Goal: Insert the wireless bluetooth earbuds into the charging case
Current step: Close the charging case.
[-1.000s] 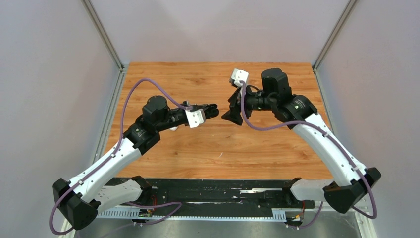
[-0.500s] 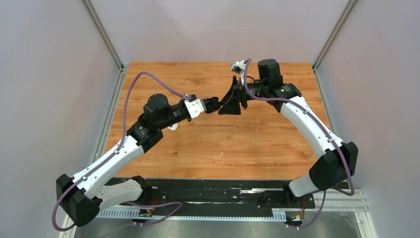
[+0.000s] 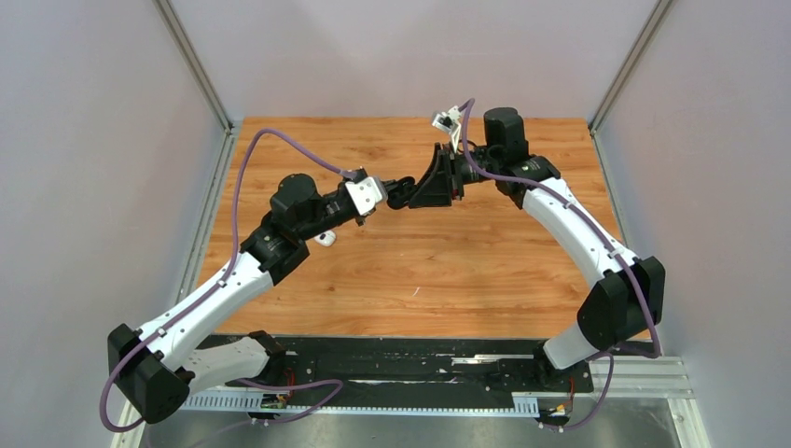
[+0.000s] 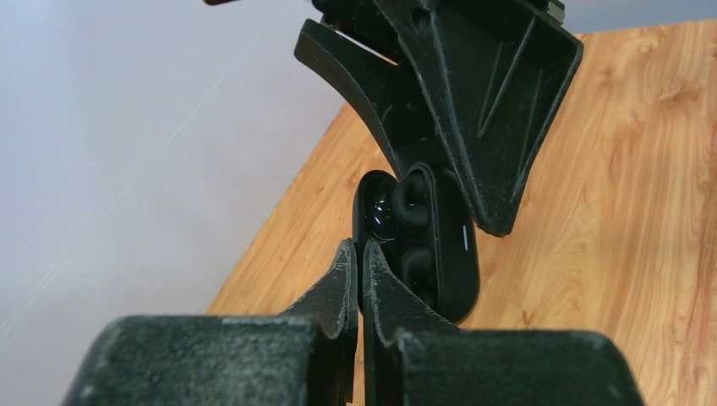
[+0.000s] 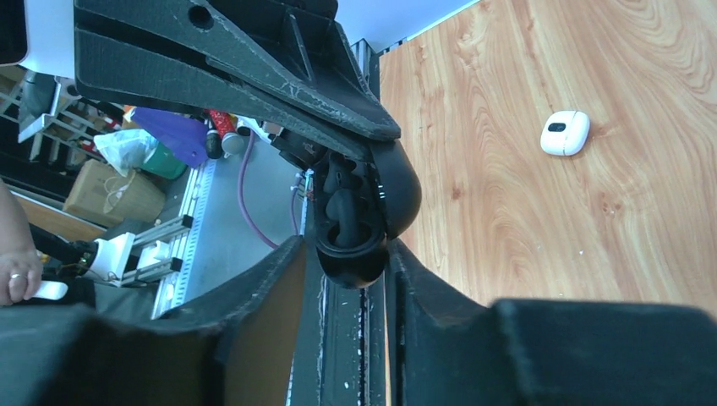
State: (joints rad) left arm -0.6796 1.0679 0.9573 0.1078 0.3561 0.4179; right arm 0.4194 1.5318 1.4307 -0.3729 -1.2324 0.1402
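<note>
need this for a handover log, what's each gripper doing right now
left gripper: shut, pinching the lid edge of the case
right gripper: jaws either side of the case, grip cannot be told

Your left arm [image 3: 210, 299] and right arm [image 3: 571, 224] wear white shells between black joints. A purple cable [image 3: 270, 133] trails along each. Your fingers [image 4: 334, 292] are matte black, scuffed, with ribbed triangular backs.
</note>
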